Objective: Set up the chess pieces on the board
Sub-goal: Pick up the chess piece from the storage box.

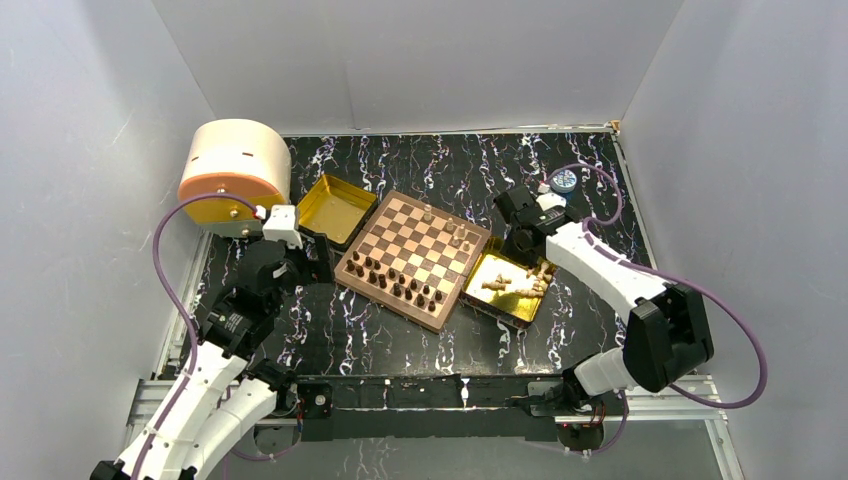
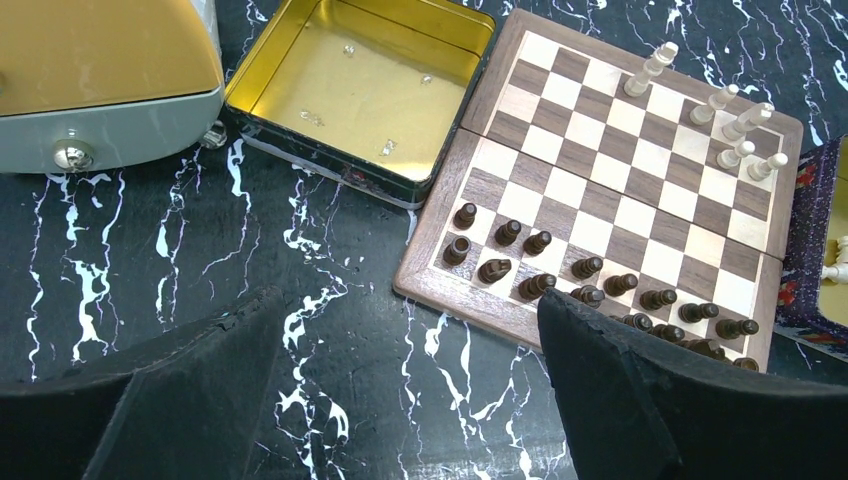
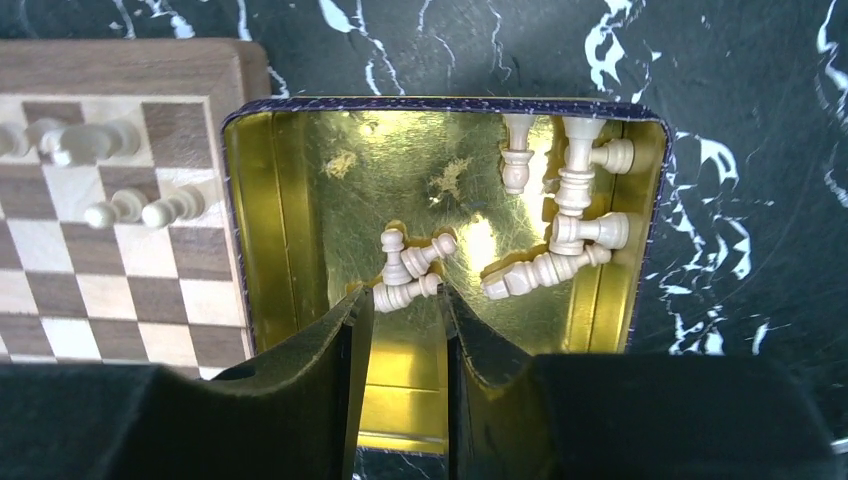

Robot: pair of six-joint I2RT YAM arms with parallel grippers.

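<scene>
The board (image 1: 420, 235) lies in the middle of the table. Several dark chess pieces (image 2: 585, 270) stand in two rows along its near side. A few light chess pieces (image 2: 735, 125) stand at its far right corner. More light pieces (image 3: 560, 265) lie loose in the gold tray (image 3: 255, 200) to the board's right. My right gripper (image 3: 403, 295) hovers over that tray, its tips part open above a lying light pawn (image 3: 405, 293). My left gripper (image 2: 408, 300) hangs wide open over the table by the board's near left corner, holding nothing.
An empty gold tray (image 2: 350, 80) sits left of the board. Left of it stands a round white and orange box (image 1: 235, 170). A small blue round object (image 1: 563, 181) lies at the back right. White walls close in the table on three sides.
</scene>
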